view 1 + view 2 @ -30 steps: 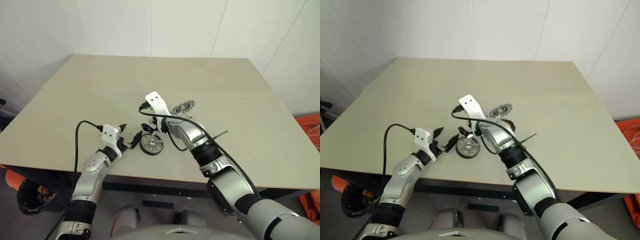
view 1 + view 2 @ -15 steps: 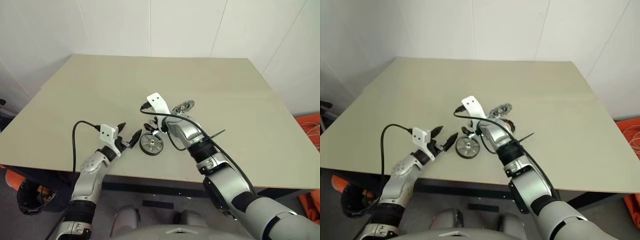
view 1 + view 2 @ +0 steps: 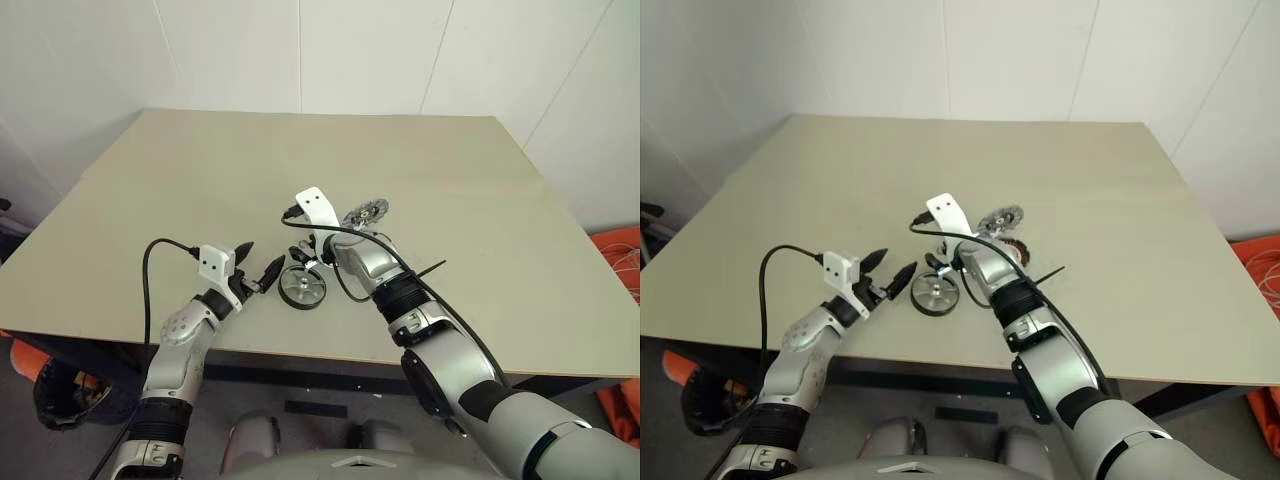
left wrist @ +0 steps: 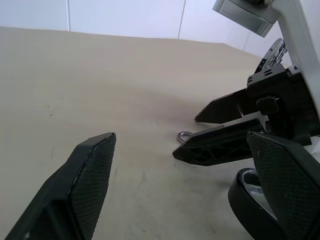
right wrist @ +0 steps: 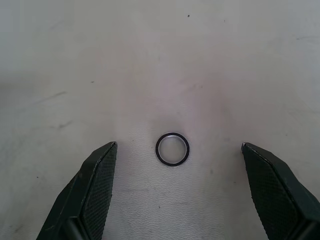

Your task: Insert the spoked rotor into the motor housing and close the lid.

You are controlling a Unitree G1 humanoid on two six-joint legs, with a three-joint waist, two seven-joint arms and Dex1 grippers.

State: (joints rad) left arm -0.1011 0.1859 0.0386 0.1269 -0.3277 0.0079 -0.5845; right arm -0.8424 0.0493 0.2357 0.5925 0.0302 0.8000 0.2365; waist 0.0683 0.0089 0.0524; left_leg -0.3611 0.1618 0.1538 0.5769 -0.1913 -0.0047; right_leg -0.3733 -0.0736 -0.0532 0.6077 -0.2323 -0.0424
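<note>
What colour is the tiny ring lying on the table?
The small ring is silvery with a dark edge, seen best in the right wrist view.

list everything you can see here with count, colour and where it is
table: one, beige, against white walls
spoked rotor: one, dark rim, silver face, near the table's front edge, between the grippers
motor housing: one, copper windings, behind the right arm, partly hidden
lid: one, silver openwork, raised at the housing's far side
small ring: one, silver, flat on the table, between the right gripper's fingers
left gripper: black fingers, open, left of the rotor
right gripper: black fingers, open, over the ring
</note>
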